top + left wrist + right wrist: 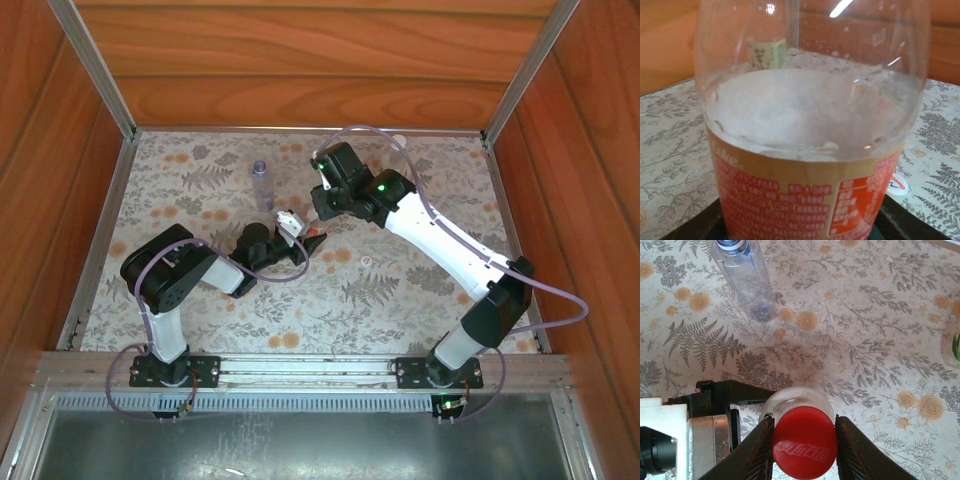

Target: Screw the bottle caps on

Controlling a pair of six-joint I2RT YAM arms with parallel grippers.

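My left gripper [290, 232] is shut on the red-and-white labelled bottle [805, 200], which stands upright near the table's middle; dark fingers [715, 231] flank its label. The red cap [805, 442] sits on that bottle's mouth, and my right gripper [804, 440] comes down from above [322, 205] with both fingers pressed against the cap's sides. A white cap [897, 185] lies on the table just right of the bottle [366, 261]. The bluish unlabelled bottle [745, 275] stands behind and left [261, 185]. A yellow-green label [765, 54] shows through the held bottle.
The floral tablecloth [420, 290] is fenced by aluminium rails [95, 250] and wooden walls. A pale bottle with green [953, 345] sits at the right edge of the right wrist view. Purple cables loop over both arms.
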